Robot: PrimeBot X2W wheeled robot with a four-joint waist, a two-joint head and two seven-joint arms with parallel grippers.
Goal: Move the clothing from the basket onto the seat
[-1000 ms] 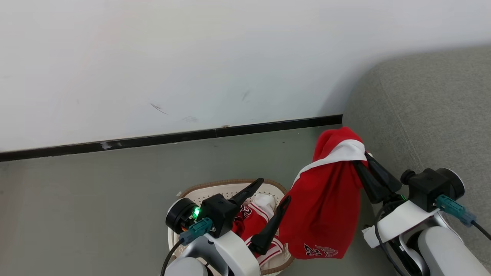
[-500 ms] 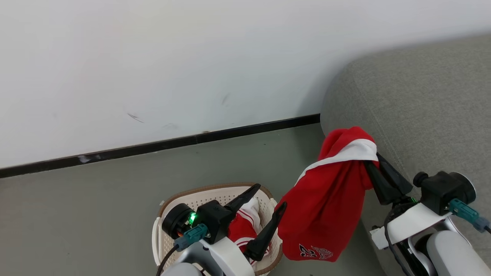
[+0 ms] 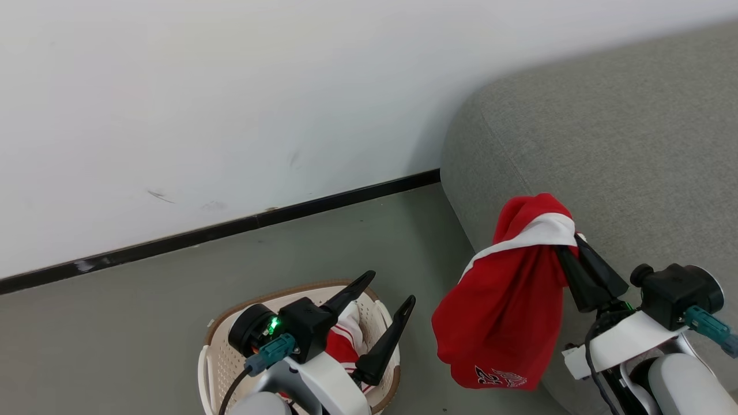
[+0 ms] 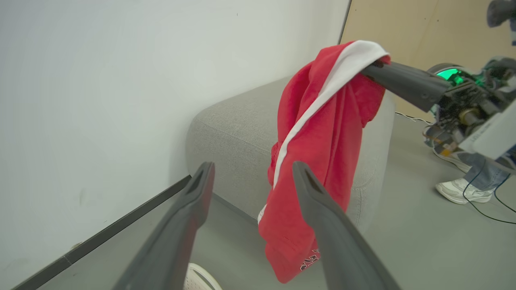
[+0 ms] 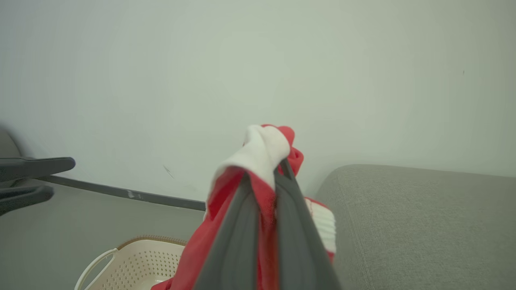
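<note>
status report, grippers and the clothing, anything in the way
Right gripper shut on red garment, hanging beside the seat, not yet on it. Left gripper open, empty, over the basket. More red clothing in basket. Path to seat looks clear.

white wall (image 3: 230, 86), black baseboard (image 3: 230, 227), grey floor (image 3: 144, 323)

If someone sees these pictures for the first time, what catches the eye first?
The red garment hangs in the air, pinched by the shut right pincer beside the grey seat. Lower left, the open left pincer hovers over the basket, where more red clothing lies.
</note>
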